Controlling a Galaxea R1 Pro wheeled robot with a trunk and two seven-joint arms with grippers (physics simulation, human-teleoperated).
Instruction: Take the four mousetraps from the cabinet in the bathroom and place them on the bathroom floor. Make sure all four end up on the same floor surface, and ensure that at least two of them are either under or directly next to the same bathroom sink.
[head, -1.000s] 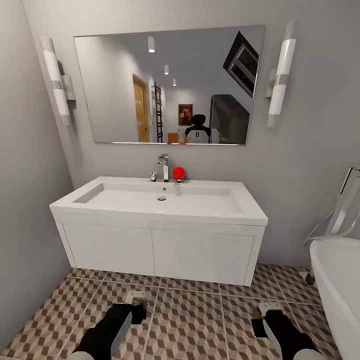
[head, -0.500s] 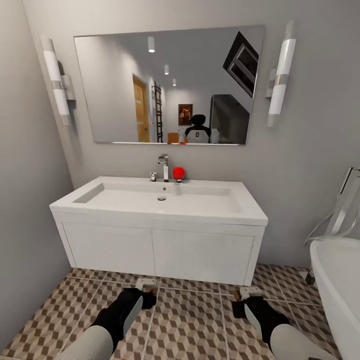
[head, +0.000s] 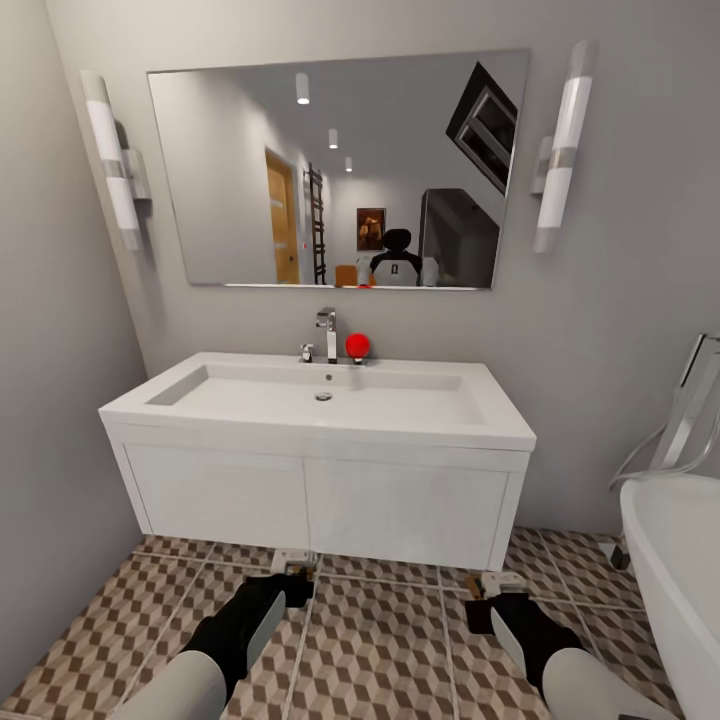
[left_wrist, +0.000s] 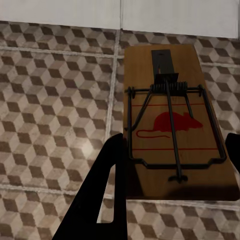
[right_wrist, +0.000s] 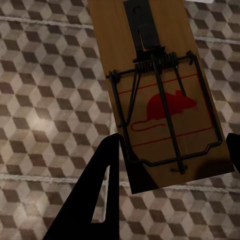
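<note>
Both arms reach low toward the sink (head: 320, 400), its white vanity hanging above the bathroom floor (head: 390, 650). The left gripper (head: 296, 575) has its jaws clamped on the edges of a mousetrap (left_wrist: 172, 125), held just in front of the vanity's lower edge, left of the sink's middle. The right gripper (head: 490, 592) grips a second mousetrap (right_wrist: 160, 95) the same way, below the vanity's right door. Each board (wire spring and a red mouse print on top) faces its wrist camera, with cube-patterned tiles behind. Whether either touches the floor, I cannot tell.
</note>
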